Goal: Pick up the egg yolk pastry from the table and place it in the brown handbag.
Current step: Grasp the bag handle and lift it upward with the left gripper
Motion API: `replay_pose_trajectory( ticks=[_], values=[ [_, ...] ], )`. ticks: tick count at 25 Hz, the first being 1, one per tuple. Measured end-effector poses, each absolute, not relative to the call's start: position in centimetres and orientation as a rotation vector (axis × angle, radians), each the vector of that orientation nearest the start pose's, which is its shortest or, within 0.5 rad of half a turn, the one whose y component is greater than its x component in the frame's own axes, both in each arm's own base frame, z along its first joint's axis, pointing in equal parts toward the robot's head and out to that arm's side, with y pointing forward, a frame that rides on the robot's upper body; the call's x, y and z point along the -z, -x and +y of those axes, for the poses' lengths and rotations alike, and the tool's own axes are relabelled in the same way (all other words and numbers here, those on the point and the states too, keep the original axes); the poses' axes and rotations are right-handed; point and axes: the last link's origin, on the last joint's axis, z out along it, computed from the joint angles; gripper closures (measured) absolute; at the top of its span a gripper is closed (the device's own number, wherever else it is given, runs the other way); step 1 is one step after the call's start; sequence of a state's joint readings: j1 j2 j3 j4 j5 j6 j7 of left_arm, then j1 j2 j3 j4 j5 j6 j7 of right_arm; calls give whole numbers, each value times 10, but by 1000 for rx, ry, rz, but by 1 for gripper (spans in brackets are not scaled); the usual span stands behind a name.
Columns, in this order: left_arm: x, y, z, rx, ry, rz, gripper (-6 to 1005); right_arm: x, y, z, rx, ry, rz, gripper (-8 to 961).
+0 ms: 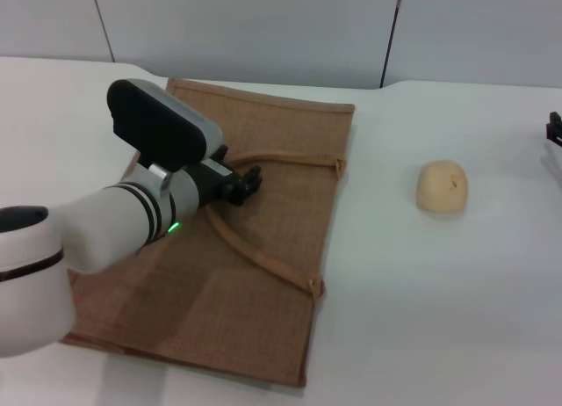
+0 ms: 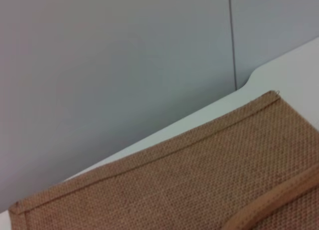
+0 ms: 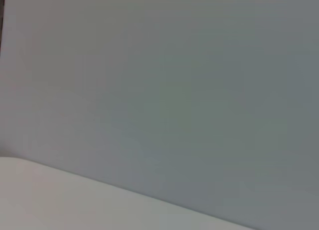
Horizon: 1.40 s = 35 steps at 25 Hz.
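While the brown handbag [image 1: 263, 248] lies flat across the left half of the table [image 1: 421, 318], its left edge runs under the left arm, whose white forearm and black wrist block cover part of that side. The left gripper [image 1: 248, 184] sits low over the middle of the bag, right at the curved handle [image 1: 263, 257]; whether its dark fingers are open or closed on the handle I cannot tell. One rope-like handle arcs across the woven jute and meets the bag's right-hand edge, where the mouth faces bare white tabletop. Right of that edge a broad strip of smooth table lies between bag and egg yolk pastry [image 1: 442, 187]. That pastry, a small matte pale-yellow ball with a dark fleck on top, rests on the table well apart from the bag. Farther right, only a dark bit of the right gripper [image 1: 554, 129] shows at the frame edge; its fingers cannot be made out. Grey wall panels stand behind the table's far edge
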State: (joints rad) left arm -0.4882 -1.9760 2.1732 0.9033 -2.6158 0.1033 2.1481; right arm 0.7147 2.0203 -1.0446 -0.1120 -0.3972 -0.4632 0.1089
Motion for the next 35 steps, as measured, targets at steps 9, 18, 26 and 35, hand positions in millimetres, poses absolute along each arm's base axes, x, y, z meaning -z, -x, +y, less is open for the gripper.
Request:
replay_pose_trajectory(
  ticks=[9, 18, 26, 35],
  values=[
    [87, 236, 381, 110, 2134, -634, 398, -10, -345, 426, -114, 1728, 647, 67],
    [81, 241, 383, 80, 2081, -666, 443, -10, -345, 426, -114, 1728, 647, 69],
    [80, 244, 383, 67, 2051, -707, 476, -11, -345, 427, -114, 1726, 647, 68],
    [75, 247, 385, 76, 2021, -744, 677, -11, -345, 426, -114, 1725, 649, 67]
  ],
)
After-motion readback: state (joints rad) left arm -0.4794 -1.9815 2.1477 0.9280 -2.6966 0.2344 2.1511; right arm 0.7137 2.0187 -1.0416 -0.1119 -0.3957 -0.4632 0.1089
